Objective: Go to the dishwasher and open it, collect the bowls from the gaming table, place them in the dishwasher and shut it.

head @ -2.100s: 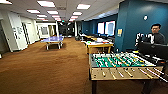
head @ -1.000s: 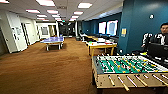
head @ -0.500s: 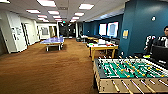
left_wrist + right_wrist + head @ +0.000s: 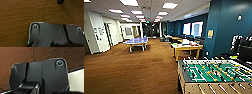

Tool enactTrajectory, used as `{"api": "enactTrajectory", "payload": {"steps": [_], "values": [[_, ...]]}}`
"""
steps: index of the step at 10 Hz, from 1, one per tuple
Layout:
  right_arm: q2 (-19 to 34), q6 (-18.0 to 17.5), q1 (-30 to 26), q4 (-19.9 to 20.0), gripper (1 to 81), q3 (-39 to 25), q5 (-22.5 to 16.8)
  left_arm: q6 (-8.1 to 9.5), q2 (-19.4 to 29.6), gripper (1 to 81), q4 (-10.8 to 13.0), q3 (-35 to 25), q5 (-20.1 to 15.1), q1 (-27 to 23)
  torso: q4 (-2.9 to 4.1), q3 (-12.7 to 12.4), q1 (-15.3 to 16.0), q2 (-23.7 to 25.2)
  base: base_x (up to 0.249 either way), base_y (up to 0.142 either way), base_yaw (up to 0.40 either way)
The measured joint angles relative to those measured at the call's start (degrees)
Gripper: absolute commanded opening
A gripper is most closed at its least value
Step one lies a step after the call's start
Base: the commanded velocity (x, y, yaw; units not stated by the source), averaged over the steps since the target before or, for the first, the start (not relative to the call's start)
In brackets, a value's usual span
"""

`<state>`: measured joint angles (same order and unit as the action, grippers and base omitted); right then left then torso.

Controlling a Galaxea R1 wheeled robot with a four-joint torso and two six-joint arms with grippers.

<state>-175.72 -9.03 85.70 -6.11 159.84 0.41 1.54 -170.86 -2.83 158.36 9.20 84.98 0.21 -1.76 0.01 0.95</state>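
The gaming table (image 4: 186,47), white-topped with yellow edging and legs, stands at mid right against the blue wall, several metres ahead. Small green and red things lie on it, too small to tell whether they are the bowls. The dishwasher is out of view. Both wrist views look down on brown carpet (image 4: 18,18) past the robot's own dark plate (image 4: 50,33). In the right wrist view a white surface with a dark edge (image 4: 76,79) lies beside the plate (image 4: 41,75).
A green-field football table (image 4: 214,73) stands close at the lower right. A blue table-tennis table (image 4: 136,41) is far ahead on the left. Open brown carpet (image 4: 134,70) runs ahead. Dark chairs and screens (image 4: 244,48) line the right edge.
The camera has driven forward. The football table now looks larger and nearer at the lower right, and the person at the right has slid out of the picture.
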Motion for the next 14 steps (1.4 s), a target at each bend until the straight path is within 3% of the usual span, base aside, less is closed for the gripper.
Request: {"api": "enactTrajectory", "payload": {"steps": [6,14], "values": [[0.02,0.0,-0.15,0.0,81.1,-0.17,0.1,0.02,-0.11,81.1,0.0,0.07,0.02,0.0,0.0,0.0,0.0,0.0,0.178,0.08,0.0],[0.0,0.02,-0.12,0.0,81.1,-0.2,0.05,0.02,-0.11,81.1,0.0,0.02,0.02,-0.11,0.0,0.0,0.0,0.0,0.144,0.123,0.0]]}}
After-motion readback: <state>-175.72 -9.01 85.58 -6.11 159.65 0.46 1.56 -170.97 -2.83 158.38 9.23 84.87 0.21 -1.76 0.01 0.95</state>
